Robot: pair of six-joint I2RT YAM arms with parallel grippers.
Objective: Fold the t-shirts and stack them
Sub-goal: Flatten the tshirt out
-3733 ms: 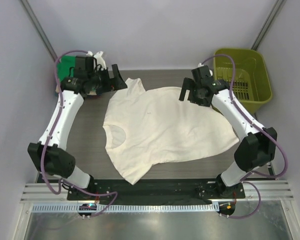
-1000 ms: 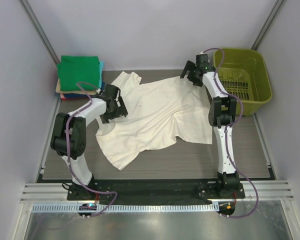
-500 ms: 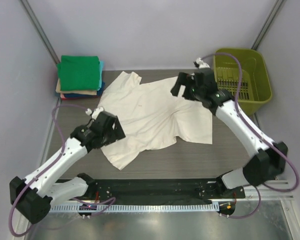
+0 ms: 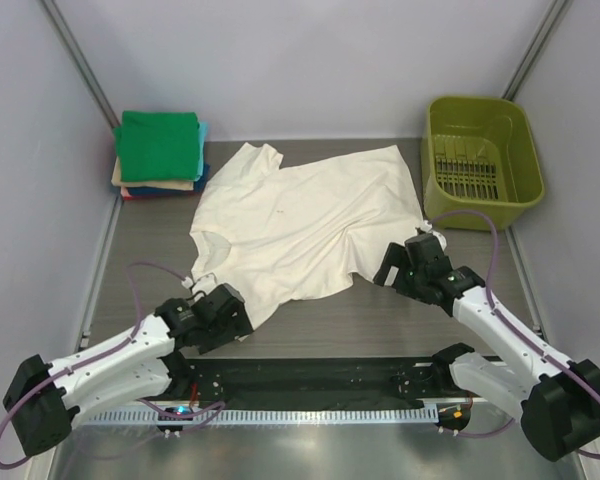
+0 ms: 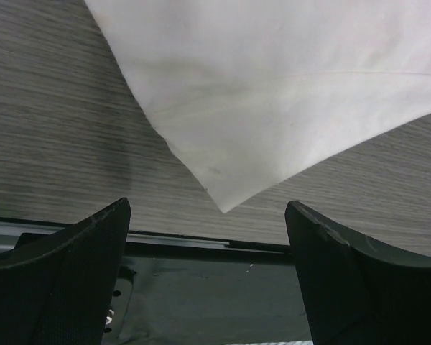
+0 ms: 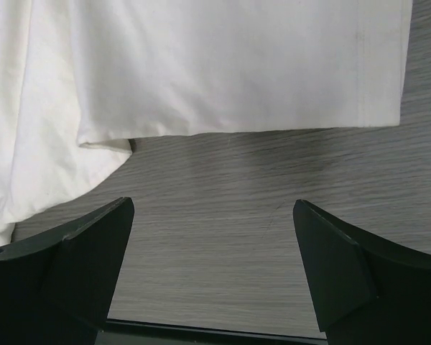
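Note:
The cream t-shirt (image 4: 300,225) lies spread on the table with a fold ridge across its lower right part. Its near corner shows in the left wrist view (image 5: 273,93) and its near hem in the right wrist view (image 6: 223,65). The stack of folded t-shirts (image 4: 160,150), green on top, sits at the far left corner. My left gripper (image 4: 223,318) is open and empty just in front of the shirt's near left corner; its fingers (image 5: 65,280) stand wide apart. My right gripper (image 4: 398,265) is open and empty over bare table by the shirt's near right hem; its fingers (image 6: 366,273) stand wide apart.
The olive-green plastic basket (image 4: 480,160) stands at the far right. The black base rail (image 4: 310,378) runs along the near edge, and also shows in the left wrist view (image 5: 201,302). Grey walls close in left, right and behind.
Both arms have drawn back from the far side toward the near edge. The shirt's far right part now lies spread out flat. Both grippers are off the cloth.

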